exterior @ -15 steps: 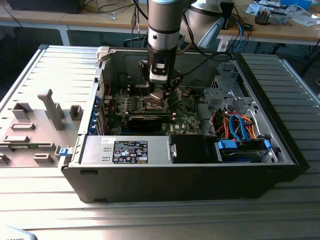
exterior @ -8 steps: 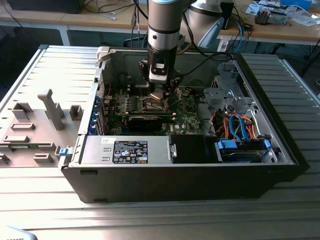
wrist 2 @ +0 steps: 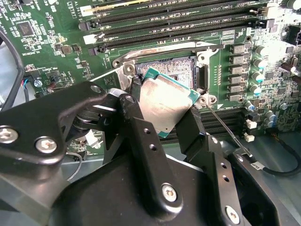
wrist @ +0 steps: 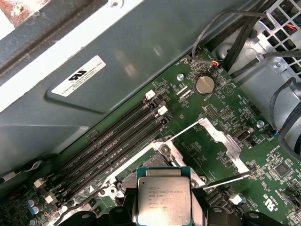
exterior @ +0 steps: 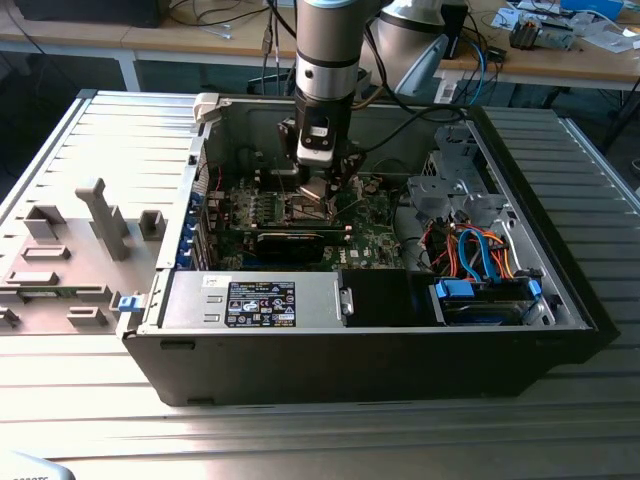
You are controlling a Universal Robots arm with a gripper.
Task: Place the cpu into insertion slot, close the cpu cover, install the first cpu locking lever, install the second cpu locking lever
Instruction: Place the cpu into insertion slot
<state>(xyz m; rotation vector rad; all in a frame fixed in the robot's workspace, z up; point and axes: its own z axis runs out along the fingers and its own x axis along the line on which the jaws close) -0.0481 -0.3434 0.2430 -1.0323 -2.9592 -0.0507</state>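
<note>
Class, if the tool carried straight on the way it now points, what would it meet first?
Probably the square dark insertion slot with its silvery rim, directly beyond the pale grey-green square cpu that the tool grips; depth is unclear.

Looks like a robotics lab or workshop to me: an opened PC case (exterior: 380,360) sits on a ribbed metal surface (exterior: 330,435), a robot arm (exterior: 328,50) reaches into it, and the wooden benches (exterior: 575,62) behind are littered with cables (exterior: 215,15) and electronics bits (exterior: 540,35).
</note>
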